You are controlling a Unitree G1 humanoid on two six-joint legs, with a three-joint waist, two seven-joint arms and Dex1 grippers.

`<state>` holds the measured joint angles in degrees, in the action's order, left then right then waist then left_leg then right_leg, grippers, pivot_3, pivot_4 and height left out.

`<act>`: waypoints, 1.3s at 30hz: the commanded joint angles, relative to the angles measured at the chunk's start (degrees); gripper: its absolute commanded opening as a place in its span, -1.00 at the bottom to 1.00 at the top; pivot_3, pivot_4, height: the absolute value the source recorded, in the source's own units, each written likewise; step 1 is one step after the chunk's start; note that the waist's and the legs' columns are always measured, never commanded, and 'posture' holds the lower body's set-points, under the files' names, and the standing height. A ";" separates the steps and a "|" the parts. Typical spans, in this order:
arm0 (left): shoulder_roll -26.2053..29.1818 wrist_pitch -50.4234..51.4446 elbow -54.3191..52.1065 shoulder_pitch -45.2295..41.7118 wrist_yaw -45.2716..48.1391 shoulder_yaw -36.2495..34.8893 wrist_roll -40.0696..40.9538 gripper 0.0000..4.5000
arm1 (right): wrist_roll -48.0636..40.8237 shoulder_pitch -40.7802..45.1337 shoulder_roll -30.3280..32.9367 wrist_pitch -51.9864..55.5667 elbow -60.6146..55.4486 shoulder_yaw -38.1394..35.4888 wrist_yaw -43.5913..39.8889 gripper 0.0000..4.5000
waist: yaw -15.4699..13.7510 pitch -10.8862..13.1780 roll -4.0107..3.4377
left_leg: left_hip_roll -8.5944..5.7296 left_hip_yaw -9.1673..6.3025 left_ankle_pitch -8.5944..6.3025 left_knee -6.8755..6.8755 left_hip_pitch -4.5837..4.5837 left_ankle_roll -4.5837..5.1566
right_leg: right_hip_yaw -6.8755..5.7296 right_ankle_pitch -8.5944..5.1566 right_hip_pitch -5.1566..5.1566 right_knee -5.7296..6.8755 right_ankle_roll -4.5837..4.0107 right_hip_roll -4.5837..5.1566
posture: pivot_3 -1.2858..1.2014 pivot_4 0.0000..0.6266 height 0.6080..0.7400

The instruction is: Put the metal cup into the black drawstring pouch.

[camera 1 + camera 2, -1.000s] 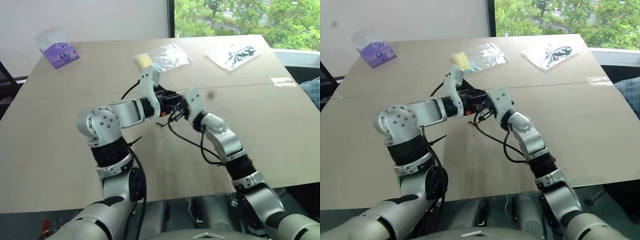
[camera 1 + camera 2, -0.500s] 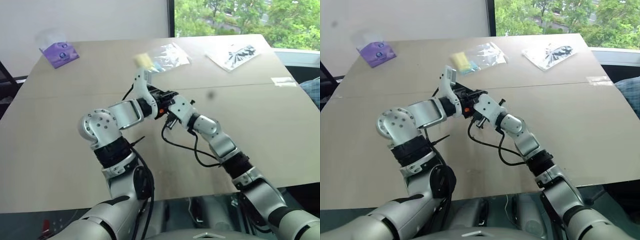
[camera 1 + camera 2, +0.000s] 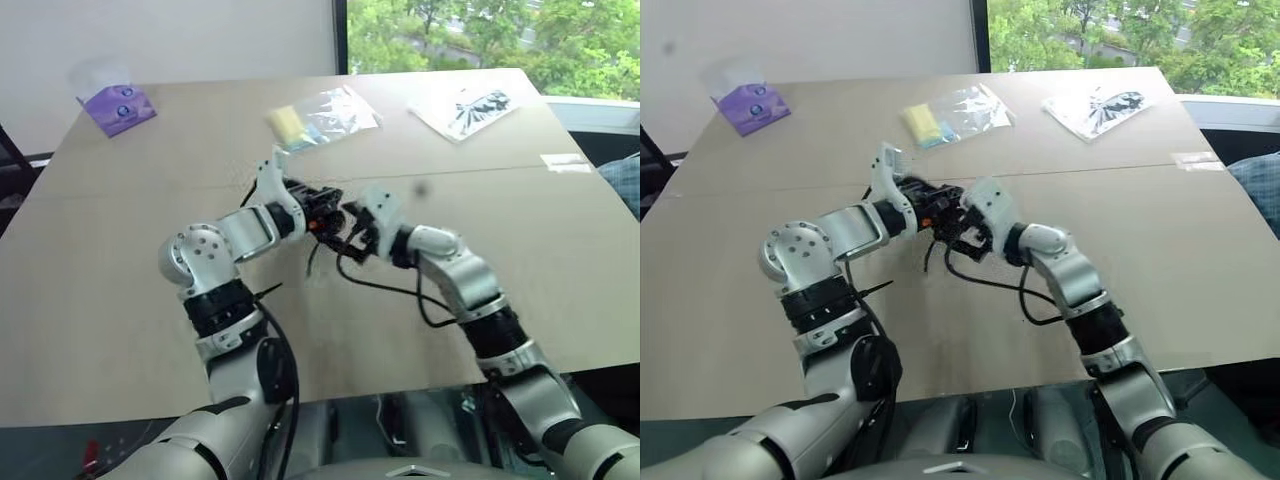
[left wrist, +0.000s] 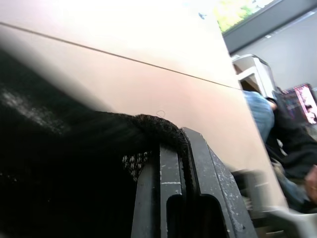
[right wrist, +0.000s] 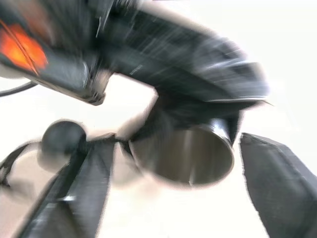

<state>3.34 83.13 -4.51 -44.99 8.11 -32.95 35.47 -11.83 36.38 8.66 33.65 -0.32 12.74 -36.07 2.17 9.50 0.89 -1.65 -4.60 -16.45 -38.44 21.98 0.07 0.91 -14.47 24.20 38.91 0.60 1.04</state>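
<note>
My left gripper (image 4: 174, 148) is shut on the rim of the black drawstring pouch (image 4: 69, 168) and holds it above the middle of the table. The metal cup (image 5: 190, 156), a shiny steel tumbler, lies on its side with its far end tucked under the pouch's black fabric and its open mouth facing my right wrist camera. My right gripper (image 5: 176, 141) is open, with one finger on each side of the cup and a gap to both. In the head views the two grippers meet at the black bundle (image 3: 952, 222).
The tan table (image 3: 120, 300) carries a purple packet (image 3: 118, 105) at the far left. A clear bag with a yellow item (image 3: 320, 115) lies at the far centre and a clear bag with a black print (image 3: 468, 105) at the far right. A white label (image 3: 565, 162) lies near the right edge.
My right gripper has gone from shut to open, releasing the cup at the pouch. My left hand, with the pouch, has shifted a little to the left and lower.
</note>
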 commanded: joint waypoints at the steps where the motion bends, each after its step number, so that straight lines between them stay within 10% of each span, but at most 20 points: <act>1: 3.01 -4.24 2.36 -0.29 2.26 1.77 0.17 -1.00 | -5.12 1.64 2.53 6.62 -9.73 -4.75 -0.61 0.72 | -0.15 0.00 0.00 | 0.00 0.00 0.00 0.00 0.00 0.00 | -0.01 0.00 0.00 -0.01 0.00 0.00 | 0.03 -0.52 1.00; 7: 7.53 -8.37 9.88 -3.09 4.85 0.92 1.54 -1.00 | -12.16 -1.08 7.77 14.29 -16.36 -7.54 -3.12 0.98 | -0.28 0.00 0.01 | -0.03 -0.01 0.00 0.01 0.01 0.01 | -0.01 0.00 0.00 -0.04 0.00 0.04 | 0.03 -0.52 1.00; 21: 11.35 -9.56 10.84 -4.34 6.70 1.10 5.84 -1.00 | -7.01 1.69 -4.92 6.47 0.92 -4.51 7.17 0.98 | -0.01 0.00 0.00 | -0.05 0.02 0.00 0.01 0.03 0.01 | 0.03 0.00 0.07 0.00 0.00 0.06 | 0.03 -0.52 1.00; 39: 9.00 -8.09 6.87 -5.05 -2.19 -4.45 15.34 -1.00 | -11.30 3.17 -11.16 3.83 9.28 -3.14 0.56 0.98 | 0.18 0.00 0.00 | -0.03 0.02 0.00 0.02 0.08 0.01 | 0.03 0.00 0.15 0.04 0.00 0.03 | 0.03 -0.52 1.00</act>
<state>11.85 75.18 5.00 -48.86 6.27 -36.65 48.87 -23.04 38.08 -1.53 40.03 7.42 9.34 -34.53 2.35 9.49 0.89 -1.68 -4.58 -16.46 -38.42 22.06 0.08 0.94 -14.47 24.34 38.95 0.60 1.07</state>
